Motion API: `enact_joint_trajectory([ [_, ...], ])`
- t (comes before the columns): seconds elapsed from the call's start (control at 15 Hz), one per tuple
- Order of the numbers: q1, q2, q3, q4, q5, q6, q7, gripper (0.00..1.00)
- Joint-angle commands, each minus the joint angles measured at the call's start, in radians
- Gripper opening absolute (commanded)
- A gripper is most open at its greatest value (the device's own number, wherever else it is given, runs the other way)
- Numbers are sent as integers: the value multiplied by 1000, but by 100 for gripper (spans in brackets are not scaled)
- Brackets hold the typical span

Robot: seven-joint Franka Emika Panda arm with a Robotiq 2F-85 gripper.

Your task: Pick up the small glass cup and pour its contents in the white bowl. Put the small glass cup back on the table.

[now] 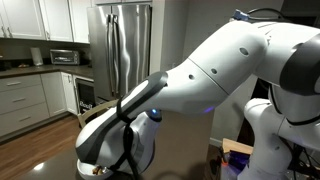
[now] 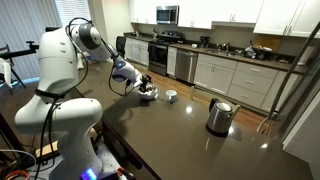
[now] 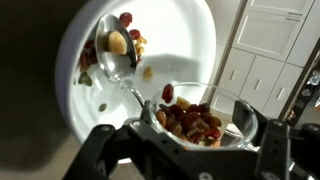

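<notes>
**1. Nearest:** gripper (image 3: 190, 146), a dark finger on either side, jaws clamped on the small glass cup (image 3: 222, 104). The cup is clear, thin-walled and round. It is held off the table and tipped toward the white bowl, and it is heaped with lumpy, glossy red and tan pieces (image 3: 185, 120), like berries and nuts.

**2. Beneath the cup:** the white bowl (image 3: 185, 30), wide, shallow and smooth-glazed. It holds a polished metal spoon (image 3: 107, 42) and a thin scatter of similar bits.

**3. Support:** the table (image 2: 190, 140), dark brown with a faint gloss.

**4. Farthest:** white panelled cabinets (image 3: 270, 60).

**Status, as judged:** the lift is done. The pour has reached the tilt, but most of the load is in the cup. Left to do: emptying the cup and setting it back on the table.
</notes>
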Motion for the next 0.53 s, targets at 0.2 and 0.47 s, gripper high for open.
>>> enact_joint_trajectory([
  [0.2,124,3,-129,3,13,0,-18,57],
  [0.47,187,12,-203,9,12,0,-21,57],
])
